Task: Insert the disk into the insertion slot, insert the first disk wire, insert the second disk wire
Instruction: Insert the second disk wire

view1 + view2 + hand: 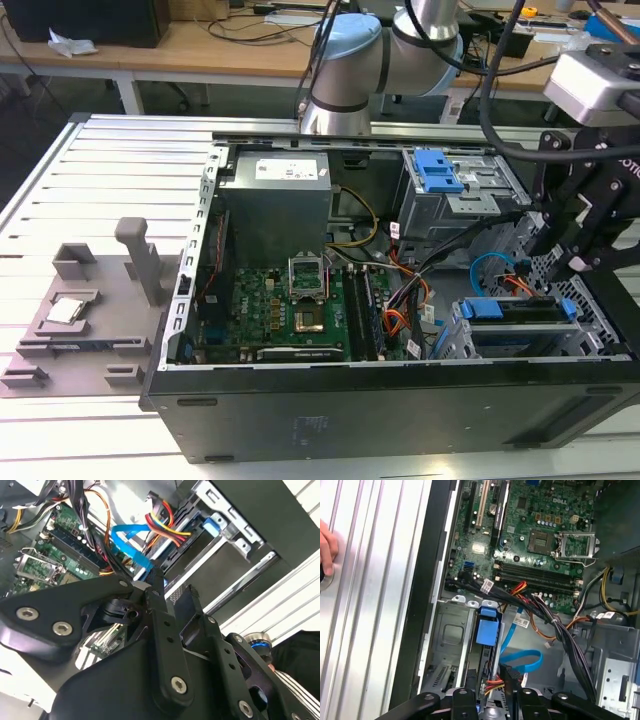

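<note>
The disk [512, 326] lies in the insertion slot [458, 340], a grey metal cage at the case's front corner on the exterior view's right. Its blue carrier handle [486, 627] shows in both wrist views. My gripper [572, 262] hangs just above the disk's wired end. In both wrist views its fingers [156, 591] stand apart, open, with the cage's metal visible through the gap. A red, yellow and black wire bundle [165, 524] runs to the disk's end. A flat blue cable [131, 542] ends close beside one fingertip; I cannot tell whether it touches.
The open case holds the motherboard [300, 300], a grey power supply [275, 200] and a taller bay with a blue latch [440, 170]. A grey fixture [140, 260] with a chip [65, 310] sits on the slatted table. A person's hand [326, 545] rests on the table.
</note>
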{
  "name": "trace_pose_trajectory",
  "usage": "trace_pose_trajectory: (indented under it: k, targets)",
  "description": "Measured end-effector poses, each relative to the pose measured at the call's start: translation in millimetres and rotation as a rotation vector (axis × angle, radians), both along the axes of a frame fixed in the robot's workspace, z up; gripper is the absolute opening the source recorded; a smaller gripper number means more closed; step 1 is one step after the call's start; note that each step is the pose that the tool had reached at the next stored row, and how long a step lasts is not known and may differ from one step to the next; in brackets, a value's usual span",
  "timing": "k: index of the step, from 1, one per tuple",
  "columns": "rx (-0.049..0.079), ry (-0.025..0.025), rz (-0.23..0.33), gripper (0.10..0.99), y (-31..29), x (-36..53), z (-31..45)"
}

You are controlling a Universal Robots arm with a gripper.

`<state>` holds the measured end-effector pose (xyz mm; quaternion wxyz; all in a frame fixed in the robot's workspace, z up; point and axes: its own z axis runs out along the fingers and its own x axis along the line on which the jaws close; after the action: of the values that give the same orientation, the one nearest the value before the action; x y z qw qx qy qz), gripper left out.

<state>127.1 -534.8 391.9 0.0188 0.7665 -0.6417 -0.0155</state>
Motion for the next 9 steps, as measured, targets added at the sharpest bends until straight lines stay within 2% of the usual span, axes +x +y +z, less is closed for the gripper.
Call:
trace_pose_trajectory:
  k: [4, 9]
  targets:
    - [0.000, 0.0000, 0.000, 0.361, 0.8, -7.1, 0.0]
    - [0.000, 0.0000, 0.003, 0.361, 4.4, -8.9, -0.5]
